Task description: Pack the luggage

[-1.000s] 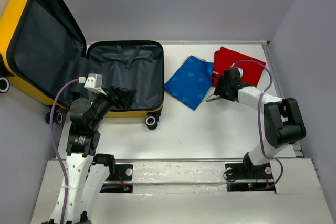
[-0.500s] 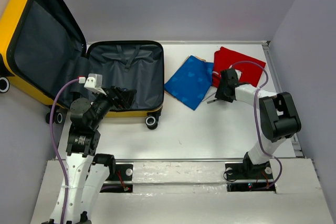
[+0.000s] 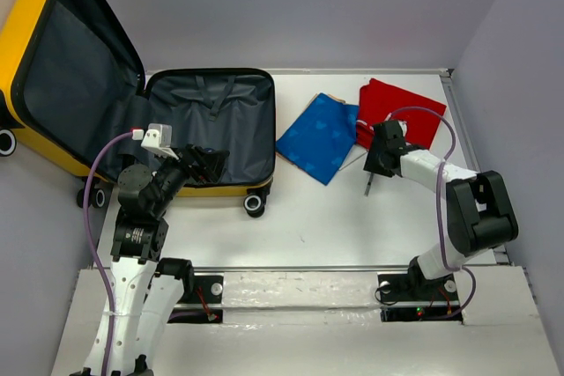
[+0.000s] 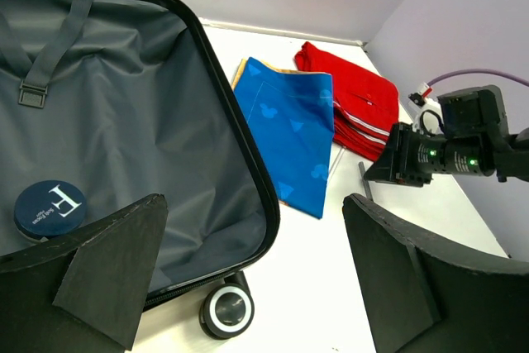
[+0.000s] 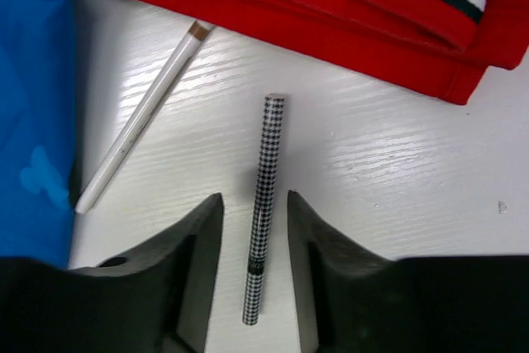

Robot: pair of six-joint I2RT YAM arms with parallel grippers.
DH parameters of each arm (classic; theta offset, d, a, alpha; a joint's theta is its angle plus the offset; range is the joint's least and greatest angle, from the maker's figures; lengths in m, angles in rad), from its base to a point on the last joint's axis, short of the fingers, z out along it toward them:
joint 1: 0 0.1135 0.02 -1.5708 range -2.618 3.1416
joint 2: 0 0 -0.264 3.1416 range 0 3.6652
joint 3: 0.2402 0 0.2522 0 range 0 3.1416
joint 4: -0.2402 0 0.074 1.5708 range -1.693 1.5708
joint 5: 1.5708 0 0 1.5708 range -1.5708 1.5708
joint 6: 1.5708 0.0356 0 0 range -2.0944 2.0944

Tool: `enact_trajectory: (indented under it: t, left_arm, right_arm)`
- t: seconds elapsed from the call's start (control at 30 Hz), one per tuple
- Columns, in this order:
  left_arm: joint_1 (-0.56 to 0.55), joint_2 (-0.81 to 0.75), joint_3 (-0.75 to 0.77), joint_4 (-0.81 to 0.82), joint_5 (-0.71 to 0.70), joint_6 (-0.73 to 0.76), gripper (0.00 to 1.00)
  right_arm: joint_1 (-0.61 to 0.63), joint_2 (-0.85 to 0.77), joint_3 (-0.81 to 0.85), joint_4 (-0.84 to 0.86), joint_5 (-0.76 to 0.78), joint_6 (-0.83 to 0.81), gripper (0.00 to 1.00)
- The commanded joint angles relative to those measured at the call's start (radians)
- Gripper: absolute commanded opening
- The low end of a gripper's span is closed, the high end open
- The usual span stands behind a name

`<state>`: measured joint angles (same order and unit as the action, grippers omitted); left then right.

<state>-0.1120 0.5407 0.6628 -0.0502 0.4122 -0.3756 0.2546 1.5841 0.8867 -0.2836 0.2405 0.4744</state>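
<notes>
The white table (image 3: 335, 226) sits between plain grey-violet walls, and you have the luggage (image 3: 211, 116) lying open at its far left, lid propped up against the wall, lining bare apart from a small round dark-blue tin (image 4: 50, 208) in the near left of the tray. What has changed is all on your right side. A second ago a patterned stick pointed left toward the blue cloth (image 3: 319, 138); it has since swung round to point near and the right gripper has drawn its jaws in from fairly wide to a narrow gap. They now flank the thin houndstooth-patterned stick (image 5: 271, 146) lying on the table just near of the red cloth (image 3: 401, 105), with a sliver of daylight on either side, so nothing is gripped yet. A white stick (image 5: 140, 130) lies just left of it, against the blue cloth's edge, outside the jaws. Your left gripper (image 4: 254, 204) has not moved: it hangs spread as wide as it goes over the near part of the suitcase's tray, empty. Both cloths are where they were. I read this as the pick of the first small item being about to close (a thin, round stick may roll or slip, so let the pads seat squarely).
</notes>
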Motion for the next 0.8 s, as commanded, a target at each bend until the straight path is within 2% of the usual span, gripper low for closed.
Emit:
enact_trajectory:
  t: [0.0,0.2,0.53,0.67,0.7,0.77]
  left_arm:
    - [-0.003,-0.008,0.031,0.033,0.027,-0.003,0.99]
    - [-0.005,-0.01,0.032,0.032,0.027,0.0,0.99]
    - [-0.006,-0.007,0.035,0.03,0.028,0.0,0.99]
    - [-0.006,-0.008,0.034,0.03,0.028,0.0,0.99]
    - [-0.006,-0.008,0.034,0.03,0.027,0.0,0.99]
    - [-0.006,-0.007,0.034,0.03,0.028,0.0,0.99]
  right_arm:
    - [0.012,-0.029,-0.006,0.008,-0.064,-0.007,0.48]
    - [0.012,-0.012,-0.006,0.008,-0.06,0.007,0.42]
    - [0.012,0.069,0.008,-0.031,-0.063,0.049,0.41]
    - [0.012,0.094,0.0,-0.025,-0.066,0.053,0.23]
    - [0.012,0.082,-0.002,-0.023,-0.064,0.053,0.1]
    - [0.012,0.048,-0.012,-0.019,-0.052,0.056,0.07]
